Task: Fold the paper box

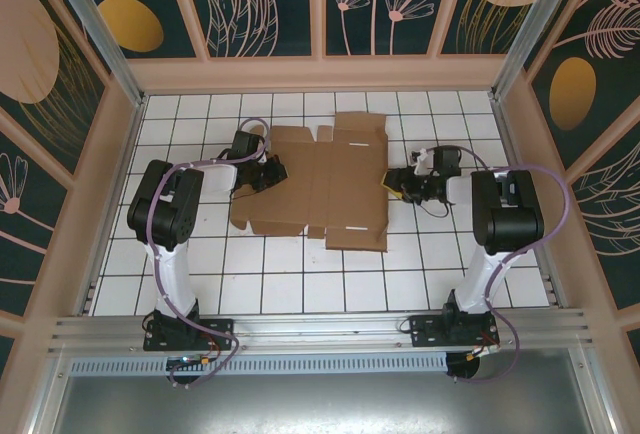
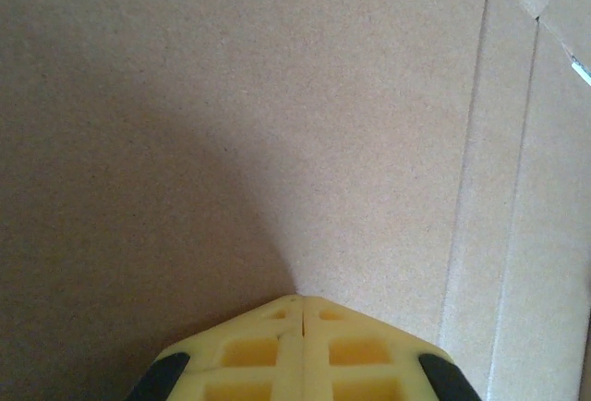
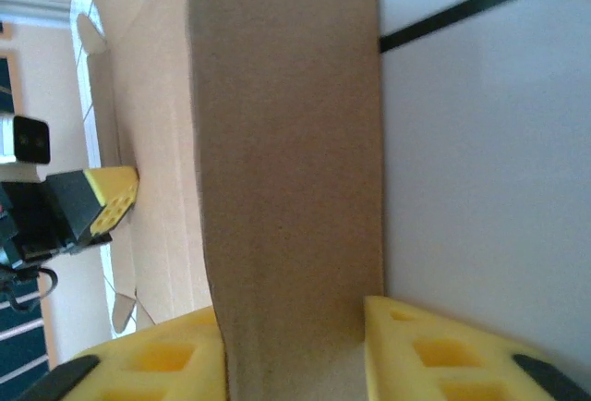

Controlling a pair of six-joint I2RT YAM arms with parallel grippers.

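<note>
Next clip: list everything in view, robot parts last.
paper box: one, brown, lying unfolded mid-table.
table: one, white tiles, dark grout, under the box.
wall panels: several, dark teal with peach plant motifs, around the table.
left arm, right arm: one each, black and white, bases at near edge.
left gripper: one, yellow fingers, shut, tips on the box's left part.
right gripper: one, yellow fingers, at the box's right edge, a cardboard flap between them.
</note>
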